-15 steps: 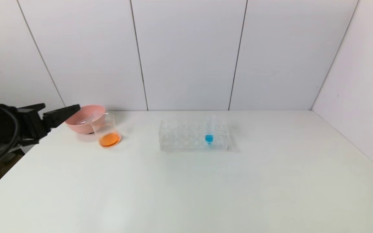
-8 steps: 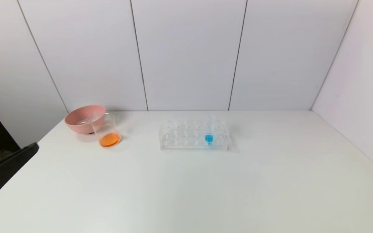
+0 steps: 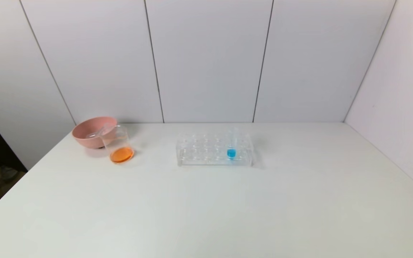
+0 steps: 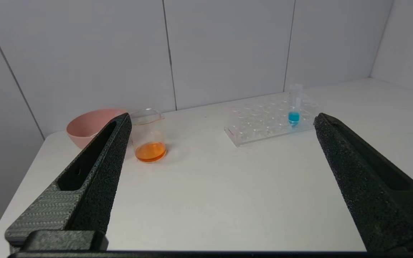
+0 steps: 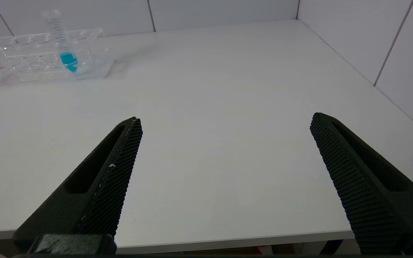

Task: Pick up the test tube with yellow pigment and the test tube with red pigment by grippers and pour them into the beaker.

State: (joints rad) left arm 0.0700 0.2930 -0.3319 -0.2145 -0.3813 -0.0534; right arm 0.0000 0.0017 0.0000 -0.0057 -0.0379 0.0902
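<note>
The beaker [image 3: 118, 144] stands at the table's back left, touching the pink bowl, with orange liquid in its bottom; it also shows in the left wrist view [image 4: 149, 136]. No tube with yellow or red liquid shows in any view. My left gripper [image 4: 221, 120] is open and empty, back near the table's front left, well short of the beaker. My right gripper [image 5: 225, 118] is open and empty over the table's front edge on the right. Neither gripper shows in the head view.
A pink bowl [image 3: 84, 133] sits behind the beaker with something clear lying in it. A clear many-holed rack [image 3: 199, 152] stands at the middle back and holds one upright tube with blue liquid [image 3: 231, 153]. White walls close the back and right of the table [image 3: 206, 208].
My left gripper, which reached toward the pink bowl a second ago, has drawn back and to the left, out of the head view. Beaker, bowl and rack have not moved.
</note>
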